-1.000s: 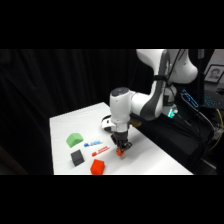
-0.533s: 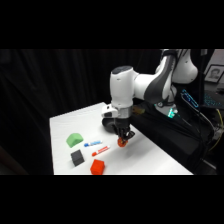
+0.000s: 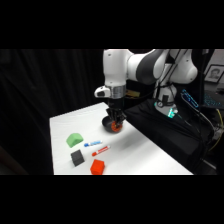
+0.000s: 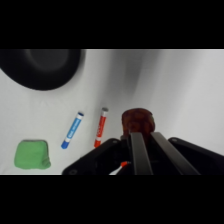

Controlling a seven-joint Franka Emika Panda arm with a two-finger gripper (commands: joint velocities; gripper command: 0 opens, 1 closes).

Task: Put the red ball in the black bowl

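From the side, the claw (image 3: 115, 123) is hanging above the table (image 3: 145, 150), clenched around the red ball (image 3: 115, 126) and carrying it clear of the surface so it can travel. The black bowl is showing here, just behind the claw

Through the wrist camera, the fingers (image 4: 138, 150) are pinching the ball from both sides, and the black bowl (image 4: 42, 67) is lying ahead, well apart from the claw; a red marker (image 4: 101, 127) and a blue marker (image 4: 73, 130) are lying between
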